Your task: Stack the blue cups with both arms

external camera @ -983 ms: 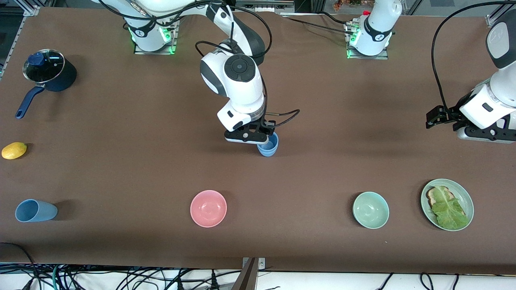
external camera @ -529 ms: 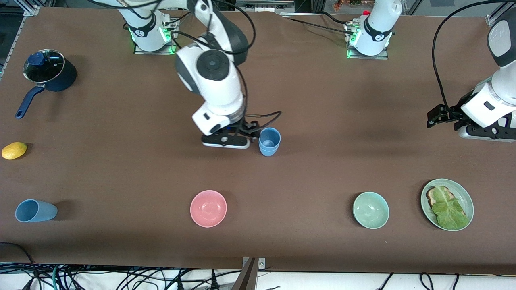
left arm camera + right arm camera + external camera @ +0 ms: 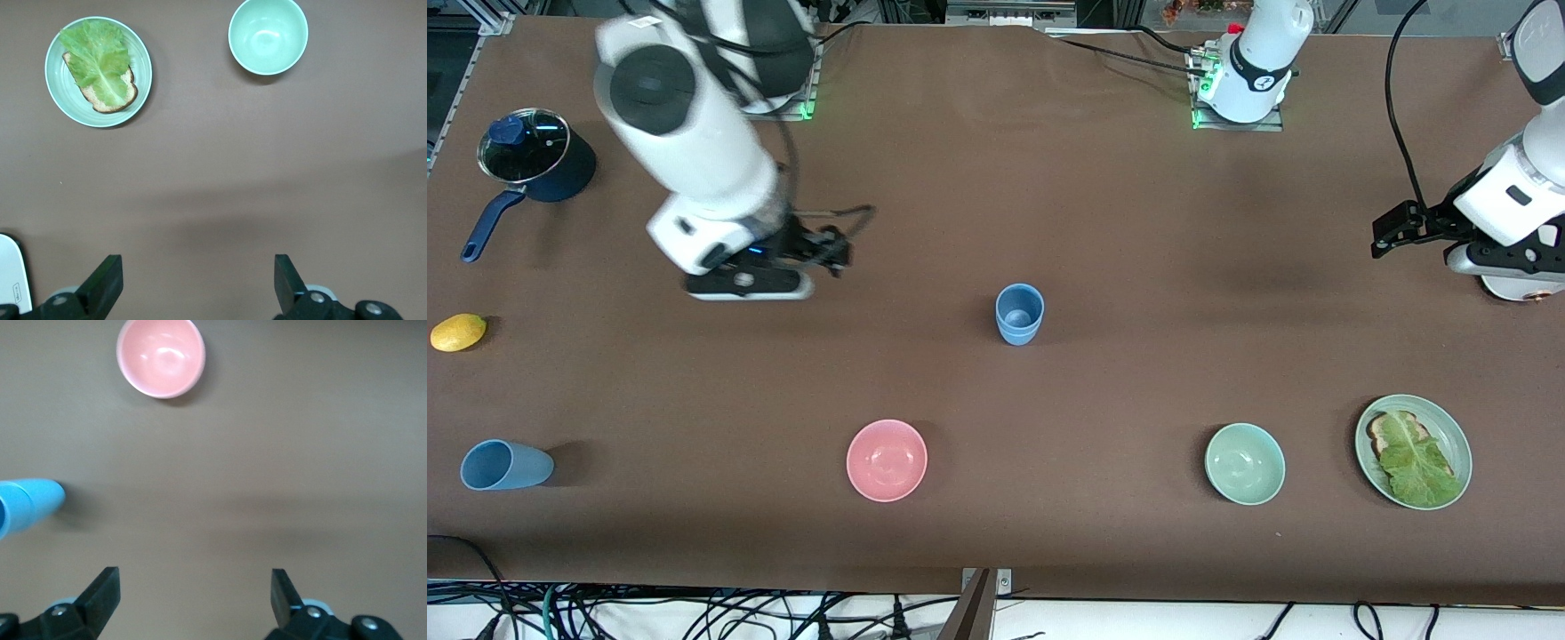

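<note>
A stack of blue cups (image 3: 1019, 313) stands upright mid-table, one nested in the other. Another blue cup (image 3: 505, 465) lies on its side near the front edge at the right arm's end; it is out of the right wrist view (image 3: 30, 505). My right gripper (image 3: 747, 284) is open and empty in the air over bare table, well away from the stack toward the right arm's end; its own view (image 3: 193, 597) shows only table between the jaws. My left gripper (image 3: 1507, 283) is open and empty over the left arm's end (image 3: 198, 280) and waits there.
A pink bowl (image 3: 887, 460) and a pale green bowl (image 3: 1245, 463) sit near the front edge. A green plate (image 3: 1458, 436) with toast and lettuce lies beside the green bowl. A navy lidded saucepan (image 3: 535, 156) and a lemon (image 3: 458, 332) are at the right arm's end.
My right gripper let go of the upper cup on the stack, rose and swung away toward the right arm's end. The left arm lifted slightly.
</note>
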Motion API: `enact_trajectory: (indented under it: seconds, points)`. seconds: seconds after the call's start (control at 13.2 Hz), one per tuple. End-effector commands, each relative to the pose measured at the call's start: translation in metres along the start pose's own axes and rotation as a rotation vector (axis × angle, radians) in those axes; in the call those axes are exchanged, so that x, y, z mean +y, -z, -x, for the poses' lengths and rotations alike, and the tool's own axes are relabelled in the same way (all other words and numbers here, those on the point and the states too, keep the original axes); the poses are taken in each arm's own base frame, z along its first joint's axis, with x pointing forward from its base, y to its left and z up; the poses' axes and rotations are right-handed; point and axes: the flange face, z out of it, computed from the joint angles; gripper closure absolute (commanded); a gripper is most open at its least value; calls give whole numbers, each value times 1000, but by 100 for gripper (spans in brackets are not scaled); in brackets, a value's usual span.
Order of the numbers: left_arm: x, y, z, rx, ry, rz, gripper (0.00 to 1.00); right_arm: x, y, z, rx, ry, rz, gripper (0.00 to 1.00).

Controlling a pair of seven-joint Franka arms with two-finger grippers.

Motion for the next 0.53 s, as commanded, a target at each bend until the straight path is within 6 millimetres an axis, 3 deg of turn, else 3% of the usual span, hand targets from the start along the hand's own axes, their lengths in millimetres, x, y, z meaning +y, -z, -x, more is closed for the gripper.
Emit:
enact_trajectory:
  seconds: [0.0,0.15,0.45]
  points:
    - [0,15,13,44,-8,21,0,57,37,35,-24,31,-20,0]
    - [-1,21,13,57,-5,19,0,93,57,45,-44,50,-15,0]
    - [-1,43,15,98,-10,14,0,139,79,58,-67,57,-18,0]
